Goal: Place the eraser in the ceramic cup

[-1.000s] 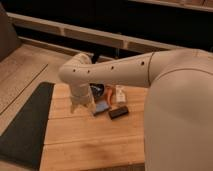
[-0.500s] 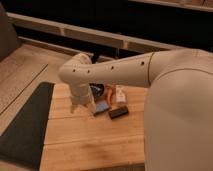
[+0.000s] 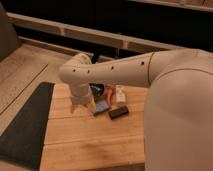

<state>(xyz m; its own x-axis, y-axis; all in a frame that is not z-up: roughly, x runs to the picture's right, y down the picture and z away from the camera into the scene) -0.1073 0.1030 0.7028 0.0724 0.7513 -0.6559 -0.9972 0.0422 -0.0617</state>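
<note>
The eraser (image 3: pixel 118 112), a small flat black block, lies on the wooden table (image 3: pixel 95 145) right of centre. My arm reaches in from the right, bends at an elbow and points down at the table's left part. My gripper (image 3: pixel 83 106) is at its lower end, high over the table, left of the eraser and apart from it. A blue-grey pad (image 3: pixel 101 107) lies between them. I cannot pick out the ceramic cup; the arm covers the spot behind the gripper.
A wide dark bowl (image 3: pixel 98 90) stands behind the pad. A white oblong item with orange marks (image 3: pixel 120 94) lies behind the eraser. A black mat (image 3: pixel 22 130) lies on the floor left of the table. A dark shelf wall runs along the back.
</note>
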